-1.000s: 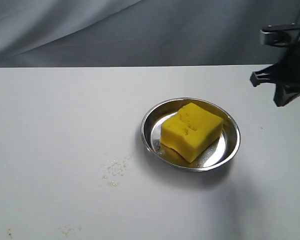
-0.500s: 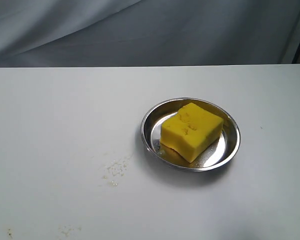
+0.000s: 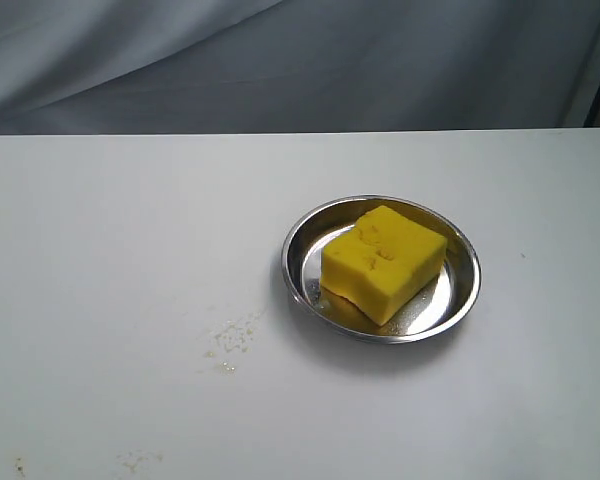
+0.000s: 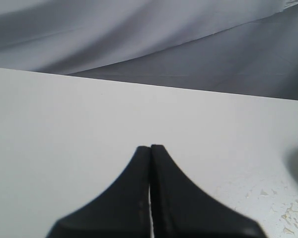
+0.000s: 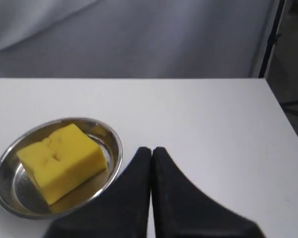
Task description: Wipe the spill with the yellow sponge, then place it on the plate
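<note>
The yellow sponge lies inside the steel plate right of the table's middle, untouched by either gripper. The right wrist view shows the same sponge in the plate, with my right gripper shut and empty high above the table, well back from the plate. My left gripper is shut and empty over bare table. No amber blob shows; only a faint smeared residue marks the table left of the plate, and faint droplets of residue appear in the left wrist view. Neither gripper appears in the exterior view.
The white table runs back to a grey cloth backdrop. Small specks of dirt sit near the front edge. A dark stand pole rises beyond the table's far right corner.
The right arm, visible at the right edge one second ago, has drawn back out of the exterior view. The sponge and plate have not moved.
</note>
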